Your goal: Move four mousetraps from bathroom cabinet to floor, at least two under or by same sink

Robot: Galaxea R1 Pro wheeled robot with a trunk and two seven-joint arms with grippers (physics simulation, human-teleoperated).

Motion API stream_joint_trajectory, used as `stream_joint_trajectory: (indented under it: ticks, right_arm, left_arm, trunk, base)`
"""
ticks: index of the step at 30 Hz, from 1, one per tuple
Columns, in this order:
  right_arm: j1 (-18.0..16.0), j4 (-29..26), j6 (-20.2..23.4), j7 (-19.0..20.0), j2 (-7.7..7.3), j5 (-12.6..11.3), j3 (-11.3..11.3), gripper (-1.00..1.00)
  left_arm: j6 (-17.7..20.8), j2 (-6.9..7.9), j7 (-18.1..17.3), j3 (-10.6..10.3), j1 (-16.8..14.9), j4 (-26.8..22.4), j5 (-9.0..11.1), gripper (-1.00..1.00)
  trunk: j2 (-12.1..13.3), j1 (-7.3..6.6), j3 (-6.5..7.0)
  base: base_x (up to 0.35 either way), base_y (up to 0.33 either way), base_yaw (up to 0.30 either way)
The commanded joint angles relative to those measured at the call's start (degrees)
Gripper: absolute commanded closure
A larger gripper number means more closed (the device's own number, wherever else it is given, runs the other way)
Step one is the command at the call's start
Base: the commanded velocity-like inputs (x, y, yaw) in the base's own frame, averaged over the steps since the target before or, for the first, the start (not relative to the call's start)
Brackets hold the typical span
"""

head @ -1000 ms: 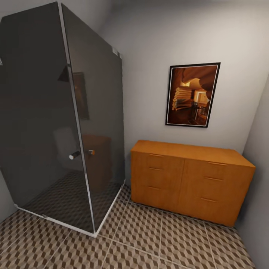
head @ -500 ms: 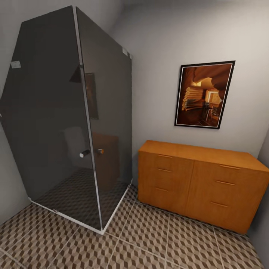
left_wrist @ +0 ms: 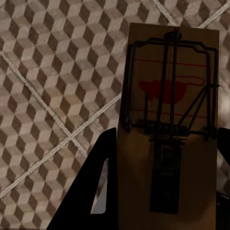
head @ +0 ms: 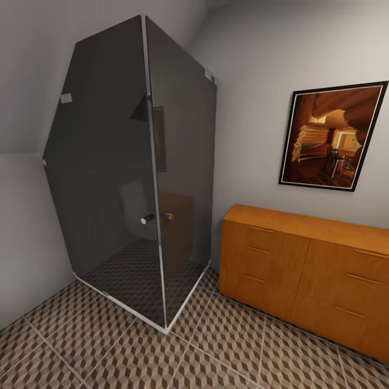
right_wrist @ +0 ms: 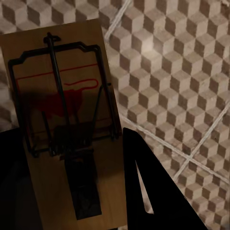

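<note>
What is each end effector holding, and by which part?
Each holds one mousetrap, left and right, gripped by the long side edges at the end away from the red mark.

Mousetraps: two (one mousetrap in the left wrist view, another mousetrap in the right). Cabinet: one. Shower enclosure: one. Framed picture: one.
</note>
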Motion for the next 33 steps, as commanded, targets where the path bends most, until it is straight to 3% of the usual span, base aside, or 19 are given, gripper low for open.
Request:
stream_joint_trajectory:
  ticks: [1,12,33]
  right_arm:
    - [-0.1,0.1,0.1,-0.3,0.0,0.4,-0.5,1.0]
    - [-0.3,0.1,0.0,-0.3,0.05,0.4,-0.5,1.0]
    - [-0.3,0.1,-0.7,-0.3,0.09,0.4,-0.5,1.0]
  left_arm:
    - [0.0,-0.04,0.4,-0.5,0.0,-0.2,0.1,1.0]
    - [0.0,-1.45,0.4,-0.6,0.0,-0.4,-0.3,1.0]
    - [0.2,-2.19,0.5,-0.4,0.0,-0.3,0.5,1.0]
  trunk:
    - [0.0,0.0,-0.07]
    - [0.0,0.0,-0.07]
    - [0.0,0.0,-0.07]
  base:
    - [0.0,0.0,0.282]
    - [0.0,0.0,0.283]
    - [0.0,0.0,0.287]
